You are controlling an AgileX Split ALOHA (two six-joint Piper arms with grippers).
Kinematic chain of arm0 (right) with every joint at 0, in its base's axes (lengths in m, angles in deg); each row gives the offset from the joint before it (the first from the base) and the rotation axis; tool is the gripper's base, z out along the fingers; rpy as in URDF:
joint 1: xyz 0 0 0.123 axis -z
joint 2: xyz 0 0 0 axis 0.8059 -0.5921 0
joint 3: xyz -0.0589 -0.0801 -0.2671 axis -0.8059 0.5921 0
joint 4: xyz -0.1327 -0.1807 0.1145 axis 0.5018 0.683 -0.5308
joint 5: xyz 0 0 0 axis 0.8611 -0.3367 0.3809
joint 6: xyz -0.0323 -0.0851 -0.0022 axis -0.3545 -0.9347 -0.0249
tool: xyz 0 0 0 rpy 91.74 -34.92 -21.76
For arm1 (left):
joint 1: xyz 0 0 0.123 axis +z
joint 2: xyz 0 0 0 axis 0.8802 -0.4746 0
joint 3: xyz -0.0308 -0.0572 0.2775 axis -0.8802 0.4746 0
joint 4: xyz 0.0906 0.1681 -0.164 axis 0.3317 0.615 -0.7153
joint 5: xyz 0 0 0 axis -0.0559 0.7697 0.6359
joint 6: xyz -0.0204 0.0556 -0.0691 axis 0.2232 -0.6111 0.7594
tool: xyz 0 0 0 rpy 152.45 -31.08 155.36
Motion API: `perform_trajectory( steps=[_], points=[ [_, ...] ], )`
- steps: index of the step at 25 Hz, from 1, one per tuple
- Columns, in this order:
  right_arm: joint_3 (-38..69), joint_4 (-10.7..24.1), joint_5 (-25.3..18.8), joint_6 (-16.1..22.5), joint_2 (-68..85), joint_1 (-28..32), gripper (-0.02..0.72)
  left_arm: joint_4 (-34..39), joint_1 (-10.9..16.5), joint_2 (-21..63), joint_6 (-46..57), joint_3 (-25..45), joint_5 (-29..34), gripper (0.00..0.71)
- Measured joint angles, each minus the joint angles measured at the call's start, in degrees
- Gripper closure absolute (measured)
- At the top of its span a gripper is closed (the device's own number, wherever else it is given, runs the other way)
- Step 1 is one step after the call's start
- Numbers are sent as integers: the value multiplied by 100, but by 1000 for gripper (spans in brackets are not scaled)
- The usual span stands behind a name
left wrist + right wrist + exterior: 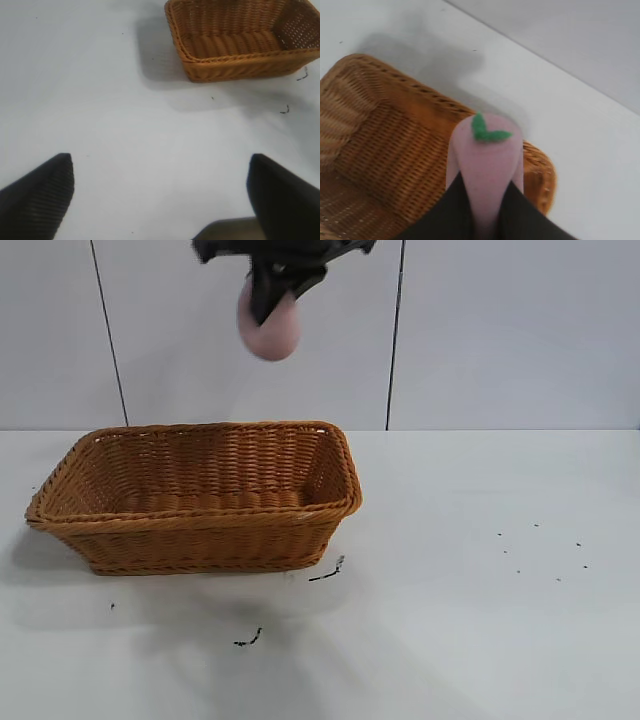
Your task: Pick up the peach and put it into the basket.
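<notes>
The peach (270,328) is a pale pink lump with a small green leaf. My right gripper (272,292) is shut on it and holds it high in the air above the far rim of the basket (200,495). In the right wrist view the peach (487,165) sits squeezed between the two black fingers (451,210), over the basket's corner (395,150). The basket is orange-brown wicker, rectangular, and nothing shows inside it. My left gripper (161,172) is open and empty, high over bare table, with the basket (240,40) farther off.
The white table (480,570) carries small dark specks and scraps in front of the basket (326,574) and at the right (540,550). A pale panelled wall stands behind.
</notes>
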Motion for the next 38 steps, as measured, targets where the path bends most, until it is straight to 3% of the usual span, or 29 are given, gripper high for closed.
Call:
perform_trajectory(
  steps=[3, 5, 8, 10, 11, 13, 21, 38],
  points=[
    [0, 17, 0, 0, -254, 0, 671, 0, 0, 0, 0, 0, 0, 18],
    [0, 17, 0, 0, -285, 0, 620, 0, 0, 0, 0, 0, 0, 18],
    [0, 49, 0, -2, -250, 0, 399, 0, 0, 0, 0, 0, 0, 18],
    [0, 49, -27, -2, -219, 0, 167, 0, 0, 0, 0, 0, 0, 18],
    [0, 49, -61, -2, -203, 0, 102, 0, 0, 0, 0, 0, 0, 18],
    [0, 49, -155, -2, -136, 0, 45, 0, 0, 0, 0, 0, 0, 18],
    [-6, -2, -303, -19, 466, 340, 15, 0, 0, 0, 0, 0, 0, 18],
    [-6, 18, -810, -19, 857, 3332, 14, 0, 0, 0, 0, 0, 0, 18]
  ],
)
